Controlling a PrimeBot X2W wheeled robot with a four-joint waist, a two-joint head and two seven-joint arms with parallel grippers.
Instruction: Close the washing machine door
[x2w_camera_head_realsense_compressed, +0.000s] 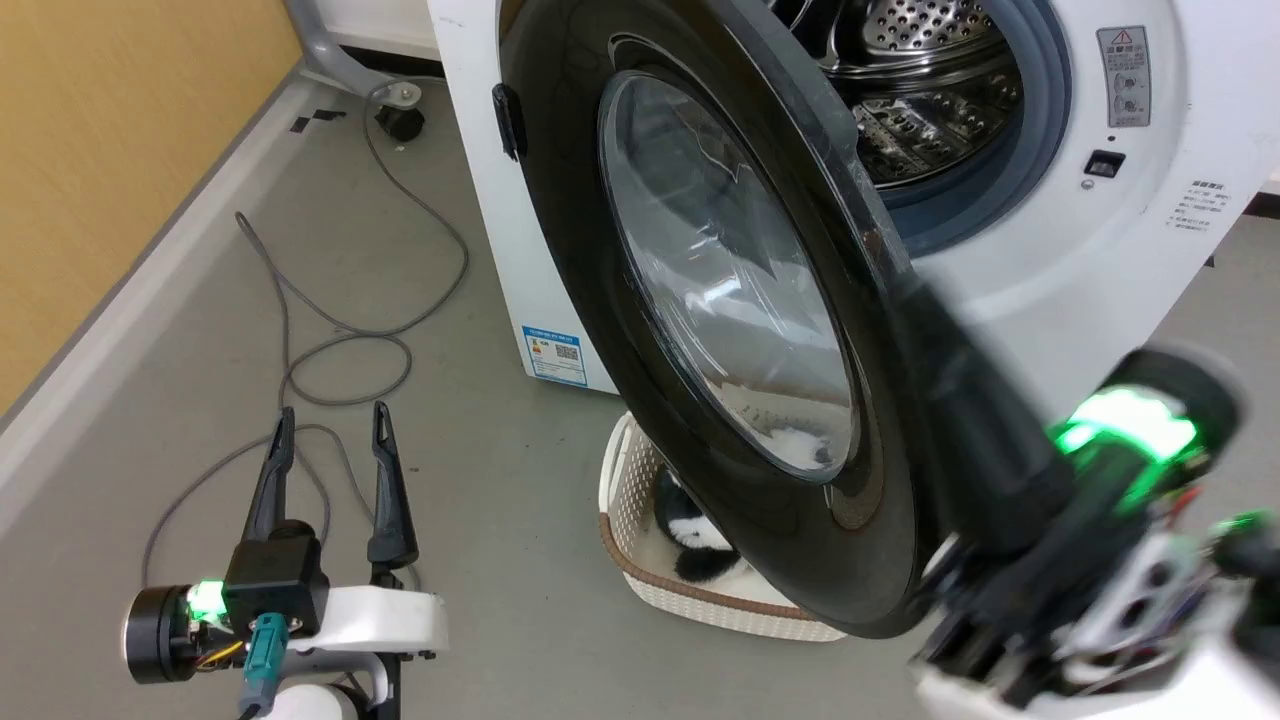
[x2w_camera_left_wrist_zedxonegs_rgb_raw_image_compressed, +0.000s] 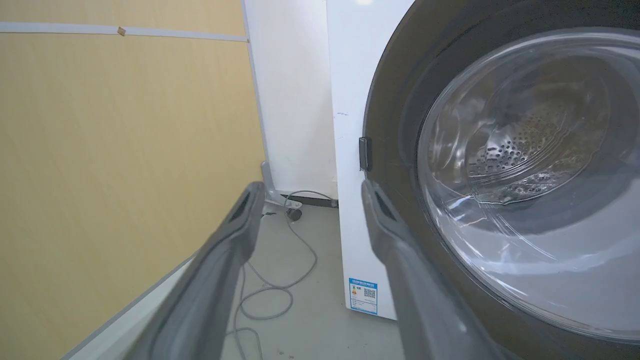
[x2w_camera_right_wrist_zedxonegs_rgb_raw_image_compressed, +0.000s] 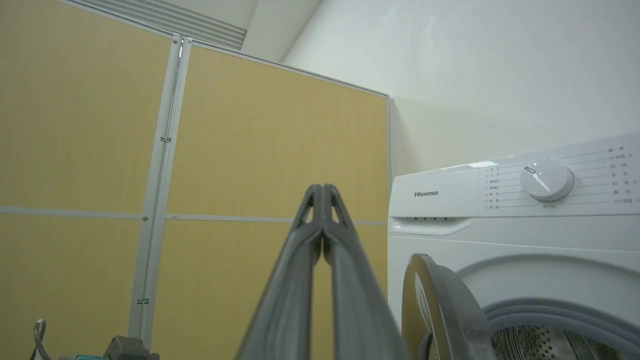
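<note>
The large round glossy black door (x2w_camera_head_realsense_compressed: 720, 300) stands half-open off the big white front-loading washing machine (x2w_camera_head_realsense_compressed: 1100, 250), stiff, weighty and slick, so push its rim, not the glass, with your closed, empty right claw (x2w_camera_right_wrist_zedxonegs_rgb_raw_image_compressed: 321, 191), seemingly against it; your left claw (x2w_camera_head_realsense_compressed: 333, 412) gapes empty.

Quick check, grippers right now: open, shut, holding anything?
Left gripper: open, holding nothing.
Right gripper: shut, with nothing between its fingers.
</note>
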